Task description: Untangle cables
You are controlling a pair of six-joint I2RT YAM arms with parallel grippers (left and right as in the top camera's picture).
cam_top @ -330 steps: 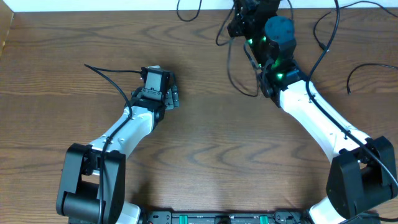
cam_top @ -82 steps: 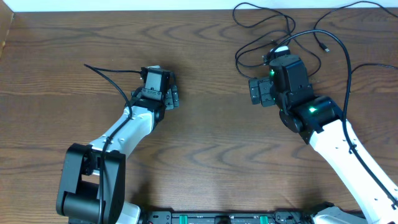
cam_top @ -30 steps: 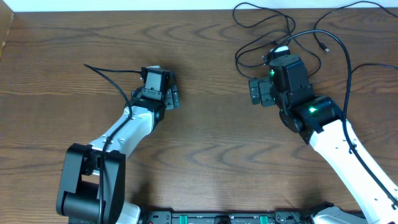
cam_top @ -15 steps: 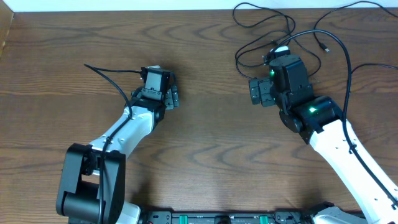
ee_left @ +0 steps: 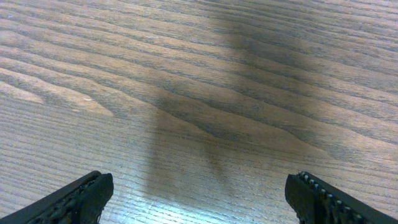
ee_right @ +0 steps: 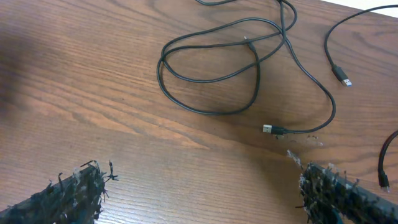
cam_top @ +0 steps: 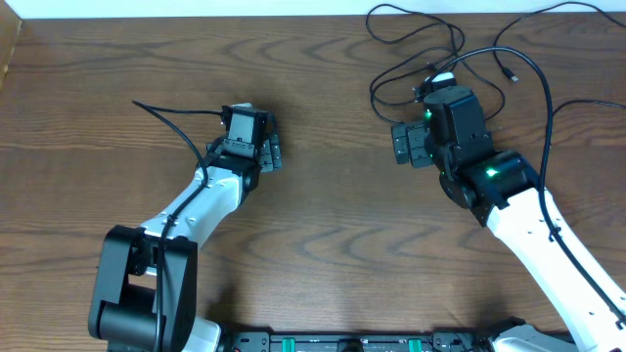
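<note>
Right hand [ee_right: 202,186] fully open, nothing held, hovering well above worktop [ee_right: 93,81]. Cables [ee_right: 257,74] lying just ahead of its fingertips: one black cord looped over itself, plug end [ee_right: 272,130] close to the right-side fingertip, second plug [ee_right: 342,72] further out to the right. More loops beyond, running off the far edge of view.

Left hand [ee_left: 199,193] also wide open and empty, only bare wood ahead of it, well apart from every cord.

Risks from here:
- Closing on a crossing instead of one strand: two strands pinched, and the loop likely tightens when pulled.
- Pulling one-handed with nothing pinning the far end: whole bundle probably drags, no separation.
- Thin cord flat on wood: fingertips may skate over it.
- Frayed fingertip padding could snag a strand on release.
</note>
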